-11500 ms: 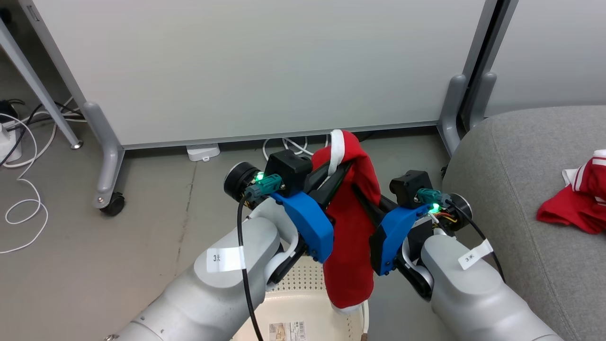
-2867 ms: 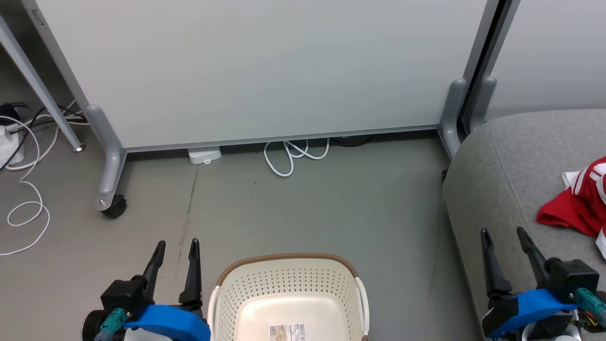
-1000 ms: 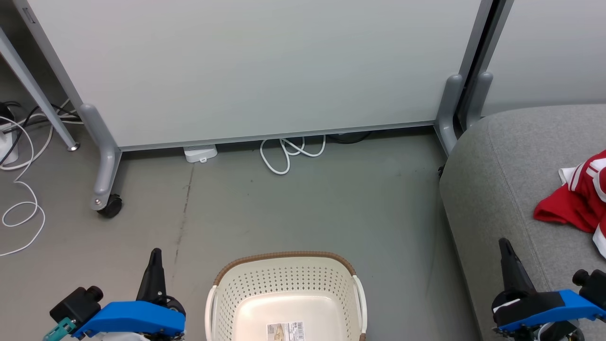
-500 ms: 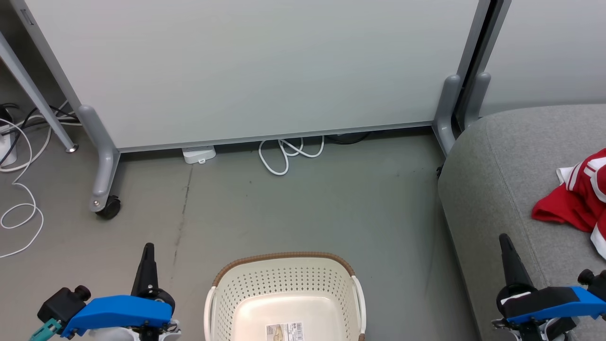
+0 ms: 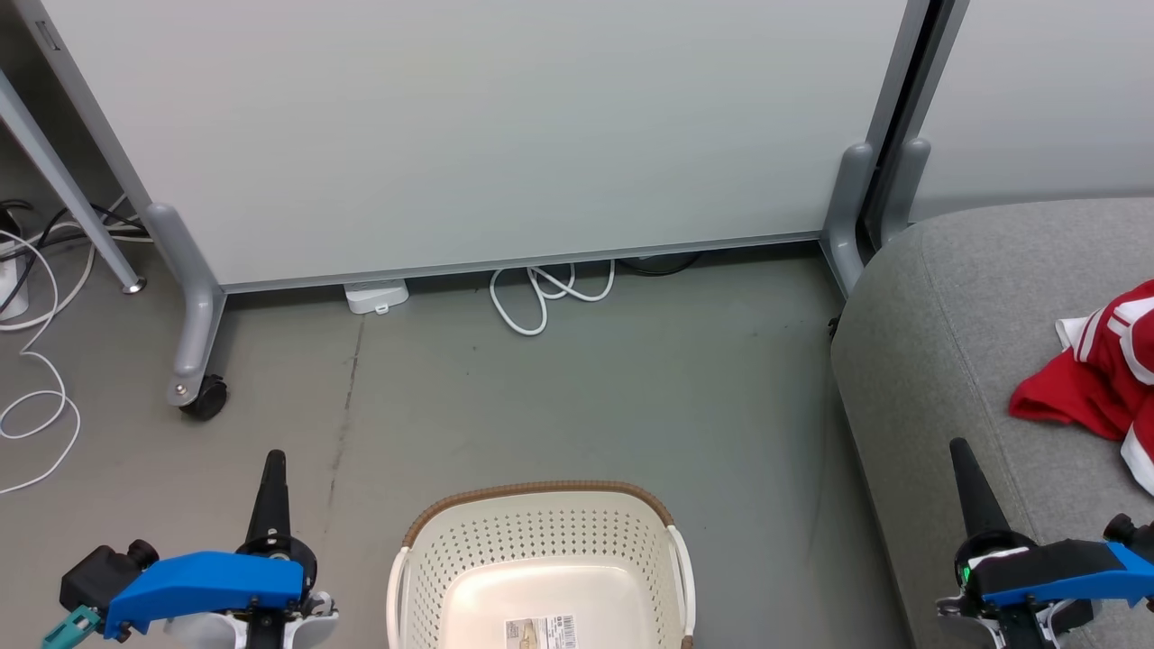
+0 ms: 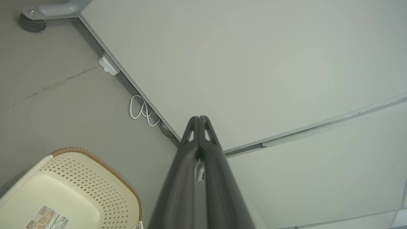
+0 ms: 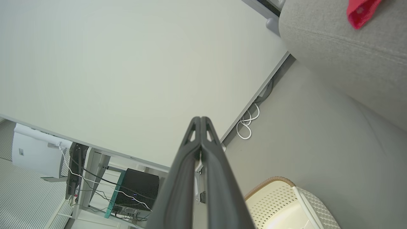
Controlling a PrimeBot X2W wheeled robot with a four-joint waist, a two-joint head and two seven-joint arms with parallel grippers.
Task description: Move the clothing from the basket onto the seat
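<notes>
The cream basket (image 5: 541, 525) with its brown rim stands on the floor at the bottom middle; inside it I see only a bare bottom with a paper label. Red clothing (image 5: 1095, 388) with white stripes lies on the grey seat (image 5: 938, 342) at the right edge. My left gripper (image 5: 272, 461) is shut and empty, left of the basket. My right gripper (image 5: 957, 449) is shut and empty over the seat's near-left part. In the left wrist view the fingers (image 6: 199, 122) press together, with the basket (image 6: 73, 184) at lower left. The right wrist view shows shut fingers (image 7: 201, 122), the seat (image 7: 343, 54) and a bit of clothing (image 7: 361, 12).
A pale partition panel (image 5: 487, 126) on castor feet (image 5: 203, 397) stands behind the floor area. White cables (image 5: 541, 297) loop under its lower edge, more cables (image 5: 36, 388) lie at the far left. Grey floor lies between basket and panel.
Both grippers have moved far apart and lower in the head view, and the left one has drifted left. The camera has shifted a little. Both stay shut.
</notes>
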